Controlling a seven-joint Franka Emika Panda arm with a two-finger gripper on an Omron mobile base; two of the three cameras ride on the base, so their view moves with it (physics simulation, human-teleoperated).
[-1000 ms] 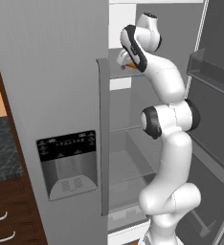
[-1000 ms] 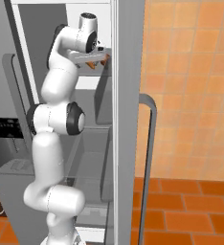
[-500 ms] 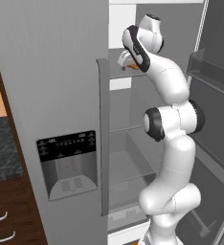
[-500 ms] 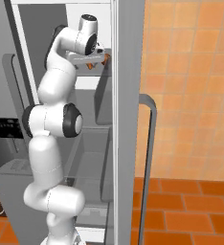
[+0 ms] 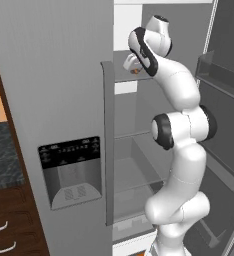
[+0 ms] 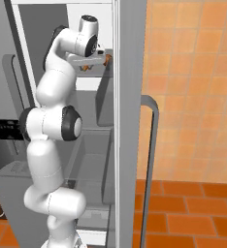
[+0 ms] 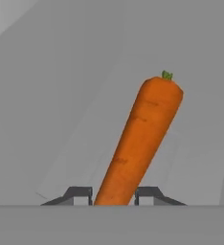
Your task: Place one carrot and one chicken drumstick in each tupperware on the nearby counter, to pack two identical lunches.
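An orange carrot (image 7: 142, 139) with a small green top lies on a grey upper shelf inside the open fridge. My gripper (image 7: 113, 195) is shut on its thin end, with a dark fingertip (image 7: 78, 194) pressed against each side. From the left base view the gripper (image 5: 131, 65) reaches high into the fridge, and a bit of the carrot (image 5: 135, 71) shows below it. In the right base view the gripper (image 6: 97, 60) sits at the same shelf. A strip of the black counter (image 5: 0, 155) shows at far left. The tupperware is out of view.
The closed fridge door with its dispenser (image 5: 71, 170) stands left of the arm. The open door with bins (image 5: 221, 75) is at the right. Glass shelves and a drawer (image 5: 134, 165) lie below. A door edge and handle (image 6: 152, 160) stand close on the right.
The jaws have closed from wide open onto the carrot. The arm has hardly moved at the upper shelf.
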